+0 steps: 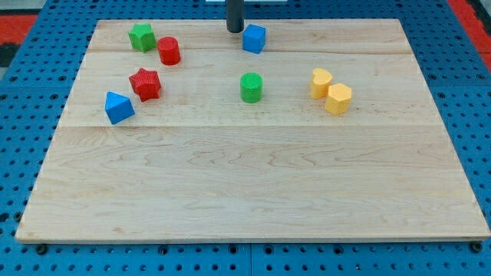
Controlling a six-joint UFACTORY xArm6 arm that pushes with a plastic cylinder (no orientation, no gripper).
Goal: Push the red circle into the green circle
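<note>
The red circle [169, 50] stands near the view's top left, touching or almost touching a green star-shaped block [142, 37] on its left. The green circle [251, 87] stands near the board's middle top, well to the right of and below the red circle. My tip [235, 30] is at the view's top edge, just left of a blue cube [254, 38], to the right of the red circle and above the green circle.
A red star-shaped block [145, 83] and a blue triangle block [118, 107] lie at the left. Two yellow blocks [321, 83] [338, 99] touch each other at the right. The wooden board [253, 192] lies on a blue pegboard.
</note>
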